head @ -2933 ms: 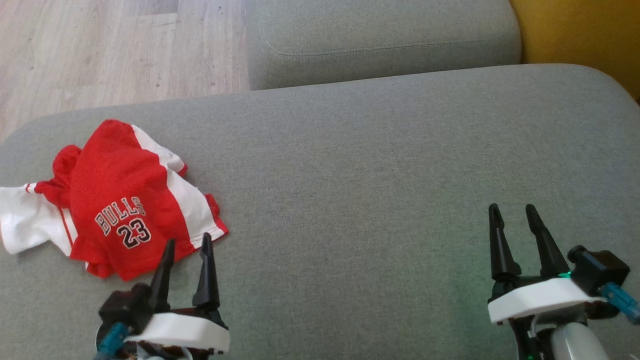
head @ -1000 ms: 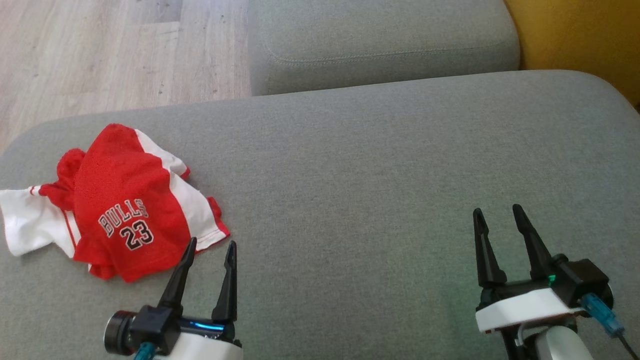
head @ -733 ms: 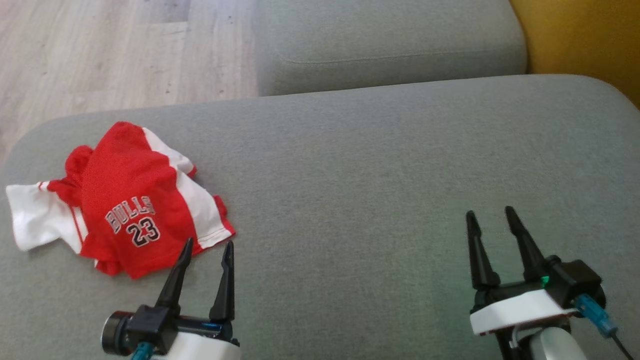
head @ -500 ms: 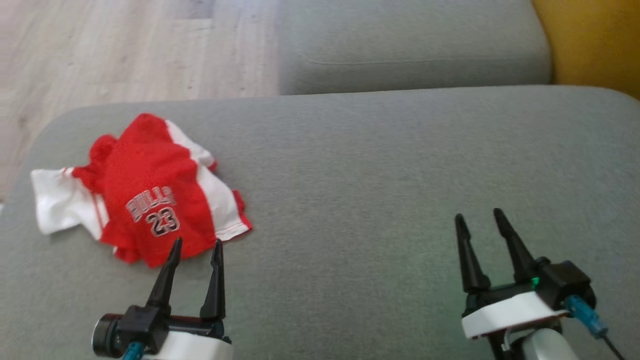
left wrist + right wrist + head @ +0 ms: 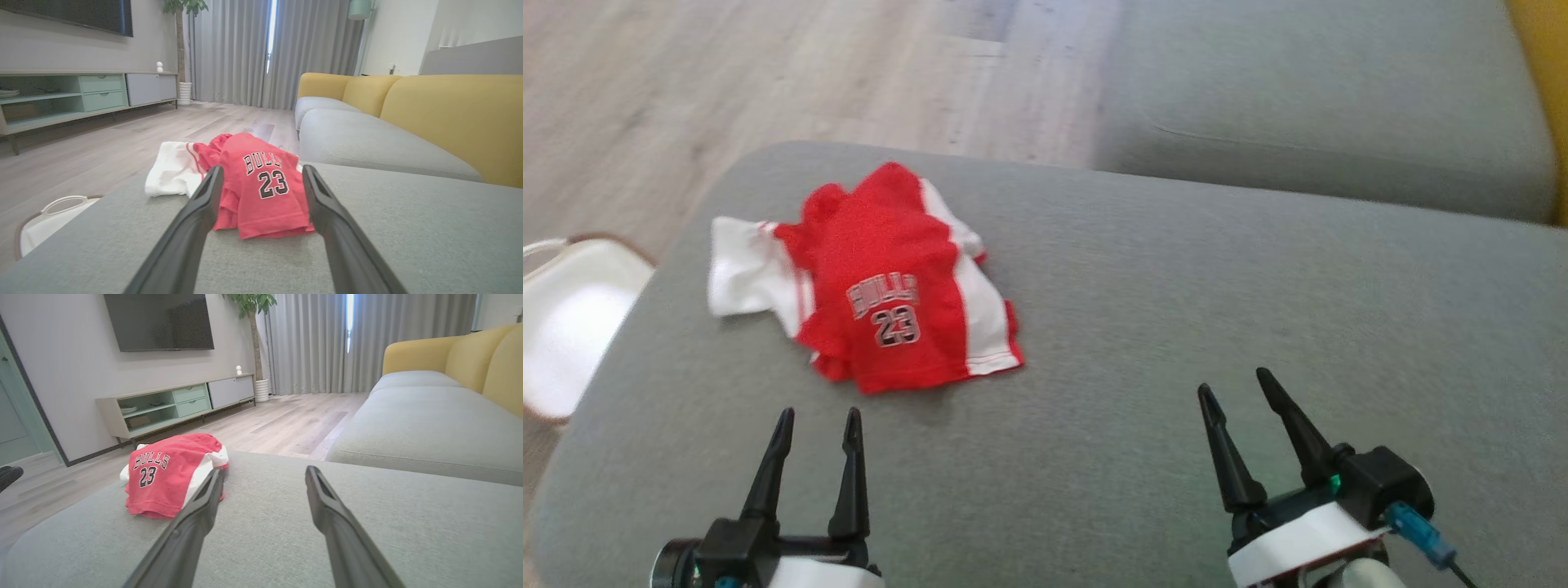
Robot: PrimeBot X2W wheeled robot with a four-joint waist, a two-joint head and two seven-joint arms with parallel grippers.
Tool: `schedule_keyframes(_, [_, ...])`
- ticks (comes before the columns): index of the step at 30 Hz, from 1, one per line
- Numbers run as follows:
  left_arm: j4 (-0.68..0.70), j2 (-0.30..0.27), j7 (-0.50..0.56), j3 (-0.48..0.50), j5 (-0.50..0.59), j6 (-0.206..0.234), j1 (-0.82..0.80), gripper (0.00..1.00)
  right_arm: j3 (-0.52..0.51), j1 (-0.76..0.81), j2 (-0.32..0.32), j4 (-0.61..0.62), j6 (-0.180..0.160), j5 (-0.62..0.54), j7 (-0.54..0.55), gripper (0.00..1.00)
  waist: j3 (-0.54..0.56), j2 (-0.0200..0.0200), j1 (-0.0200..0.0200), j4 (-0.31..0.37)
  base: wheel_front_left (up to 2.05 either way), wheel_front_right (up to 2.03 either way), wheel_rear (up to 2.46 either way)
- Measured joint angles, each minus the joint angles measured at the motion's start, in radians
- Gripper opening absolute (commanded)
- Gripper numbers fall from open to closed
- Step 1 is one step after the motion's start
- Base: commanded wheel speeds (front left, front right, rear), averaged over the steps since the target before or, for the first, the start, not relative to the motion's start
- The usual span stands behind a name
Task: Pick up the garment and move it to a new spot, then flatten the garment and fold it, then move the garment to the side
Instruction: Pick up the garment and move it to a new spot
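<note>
The garment [image 5: 890, 306] is a crumpled red and white jersey marked "BULLS 23", lying on the grey cushion [image 5: 1176, 327] toward its left end. My left gripper [image 5: 817, 420] stands open a short way in front of the jersey, apart from it. In the left wrist view the garment [image 5: 261, 183] sits straight ahead between the open fingers of the left gripper [image 5: 261, 177]. My right gripper [image 5: 1233, 384] hovers open over bare cushion well to the right. From the right wrist the garment [image 5: 163, 473] lies off to the left of the open right gripper [image 5: 263, 473].
A white basket [image 5: 564, 318] stands on the wooden floor [image 5: 727, 73] past the cushion's left edge. A second grey seat cushion [image 5: 1323, 98] lies beyond, with yellow backrests [image 5: 449, 110]. A low TV cabinet [image 5: 175, 404] lines the far wall.
The head camera has swung left, so the whole picture shifted right and the basket came into view. Both grippers stay open; the garment lies as before.
</note>
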State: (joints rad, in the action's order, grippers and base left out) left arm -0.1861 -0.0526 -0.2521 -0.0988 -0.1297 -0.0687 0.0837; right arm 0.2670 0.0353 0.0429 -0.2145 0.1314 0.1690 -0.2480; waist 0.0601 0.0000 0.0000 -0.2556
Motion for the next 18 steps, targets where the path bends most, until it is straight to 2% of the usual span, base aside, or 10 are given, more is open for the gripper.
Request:
schedule_keyframes(10, [0.0,0.0,0.0,0.014,0.0,-0.001,0.01,1.0,0.062,0.001,0.0,-0.004,0.0,0.024,0.0,1.0,0.02,0.0,0.0,-0.126,0.0,0.0,0.0])
schedule_keyframes(18, [0.003,0.0,0.0,0.032,0.0,-0.002,0.033,1.0,0.083,0.002,0.0,-0.004,0.0,0.035,0.0,1.0,0.031,0.0,0.0,-0.167,0.0,0.0,0.0])
